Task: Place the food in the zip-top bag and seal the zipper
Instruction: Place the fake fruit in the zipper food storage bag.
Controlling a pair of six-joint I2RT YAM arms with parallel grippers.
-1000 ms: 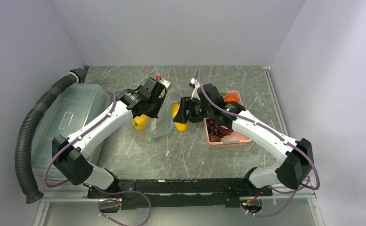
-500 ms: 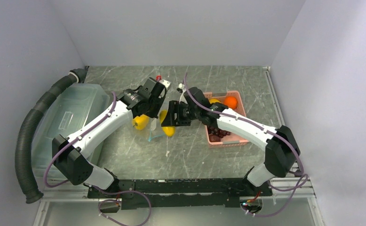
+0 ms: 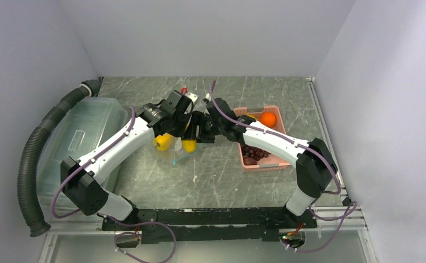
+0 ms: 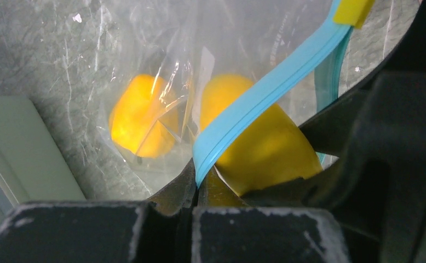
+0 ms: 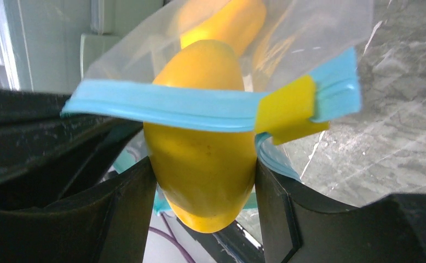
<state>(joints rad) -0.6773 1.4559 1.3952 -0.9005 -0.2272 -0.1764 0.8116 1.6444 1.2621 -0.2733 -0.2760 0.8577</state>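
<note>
Top external view: both arms meet just toward 9 o'clock from the middle of the desk (image 3: 227, 181), over the zip-top bag (image 3: 179, 155), which lies crumpled there with its mouth lifted. The left end effector (image 3: 185, 121) reaches in from 8 o'clock and the right end effector (image 3: 195, 131) from 3 o'clock, and the two nearly touch. In the left wrist view, the fingers of the left end effector are pressed together on the zipper (image 4: 265, 93), the teal-blue strip rising from between them toward 1 o'clock, where a small yellow slider (image 4: 353, 10) sits on it. Through the clear film, a rounded yellow piece (image 4: 139, 123) rests inside the bag at 9 o'clock of that strip. In the right wrist view, the right end effector is clamped on an oblong yellow fruit (image 5: 200, 164), one dark finger on each of its sides. The teal strip crosses the front of this fruit, whose upper end lies behind the clear film while its lower end sits between the fingers, so it is partway through the mouth. At 3 o'clock of the desk stands a pink basket (image 3: 279, 160), well apart from the bag, with an orange ball (image 3: 268, 119) at its 12 o'clock end and a dark grape bunch (image 3: 254, 153) toward 6 o'clock. A translucent lidded bin (image 3: 85, 137) and a ribbed black hose (image 3: 30, 164) occupy the 9 o'clock edge.
</note>
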